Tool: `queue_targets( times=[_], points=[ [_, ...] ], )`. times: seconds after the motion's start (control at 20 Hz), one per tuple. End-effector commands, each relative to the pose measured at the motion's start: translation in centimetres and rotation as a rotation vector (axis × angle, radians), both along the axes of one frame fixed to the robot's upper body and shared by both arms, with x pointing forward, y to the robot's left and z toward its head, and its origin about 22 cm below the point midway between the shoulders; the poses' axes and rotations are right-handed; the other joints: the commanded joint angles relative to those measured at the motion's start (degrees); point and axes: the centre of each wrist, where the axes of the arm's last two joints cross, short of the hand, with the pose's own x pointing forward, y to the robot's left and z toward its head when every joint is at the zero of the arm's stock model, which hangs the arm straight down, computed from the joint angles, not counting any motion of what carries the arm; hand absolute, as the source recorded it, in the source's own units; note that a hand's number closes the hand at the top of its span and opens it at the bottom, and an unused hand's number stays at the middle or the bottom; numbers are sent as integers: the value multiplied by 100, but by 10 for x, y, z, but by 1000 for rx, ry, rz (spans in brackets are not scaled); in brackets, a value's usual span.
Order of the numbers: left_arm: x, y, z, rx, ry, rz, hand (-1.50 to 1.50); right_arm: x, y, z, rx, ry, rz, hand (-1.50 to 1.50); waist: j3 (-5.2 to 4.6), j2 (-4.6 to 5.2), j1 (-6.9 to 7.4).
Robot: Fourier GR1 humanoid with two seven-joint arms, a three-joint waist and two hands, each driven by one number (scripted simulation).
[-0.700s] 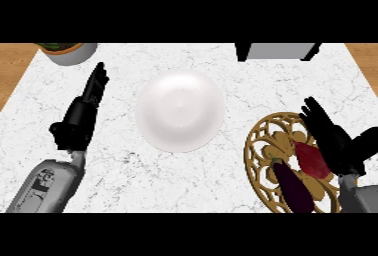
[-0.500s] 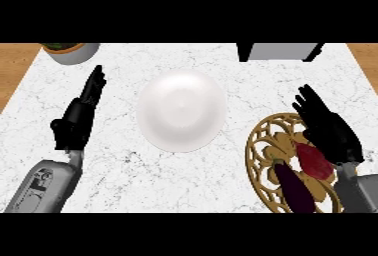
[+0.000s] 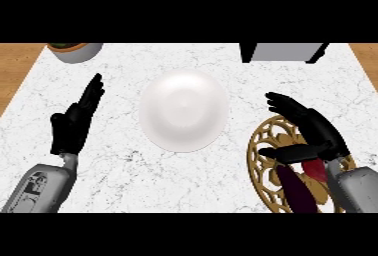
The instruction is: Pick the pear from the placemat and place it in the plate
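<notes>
The white marbled counter (image 3: 184, 190) fills most of the head view, with strips of wood showing past its far corners. At its middle sits the white plate (image 3: 183, 111), and the whole of its smooth face is visible. The pear is not in it.

To the right of the plate, close to it but not touching, lies the round gold placemat (image 3: 258, 145), an openwork pattern inside a solid rim. Its near edge is cut off by the bottom of the view.

The right forearm (image 3: 356, 191) comes up over the near right part of the placemat. The right hand (image 3: 317, 131) is spread wide above the mat's far half. Its fingers (image 3: 284, 102) reach up and to the left, past the rim, and its thumb (image 3: 291, 152) stretches sideways across the pattern. It holds nothing.

The left forearm (image 3: 40, 187) enters at the lower left. The left hand (image 3: 72, 125) rests open at the left of the counter, fingers straight and pointing away, well apart from the plate.

A grey box (image 3: 284, 51) stands at the far edge on the right. A grey pot (image 3: 75, 51) stands at the far left corner and holds something green and brown, cut off by the top of the view.

The dark red pear (image 3: 316, 170) lies on the placemat just below the thumb, partly hidden by the right wrist. Whether the thumb touches it cannot be told.
</notes>
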Motion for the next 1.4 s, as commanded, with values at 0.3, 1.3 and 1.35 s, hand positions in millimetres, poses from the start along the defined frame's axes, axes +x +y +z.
queue_targets(
  times=[0.3, 1.3, 1.35],
  points=[
    [-5, 15, -8, -16, 39, 36, 0, -29, -45, 18, -229, -201, -14, -150, 16, -8, -121],
    [17, -3, 12, -9, 3, 1, 0, 25, -105, 126, -710, 233, 218, -150, 18, 26, -18],
    [2, 16, -11, 6, 17, 20, 0, 20, -111, 121, -693, 235, 222, -150, 17, 17, -42]
  ],
)
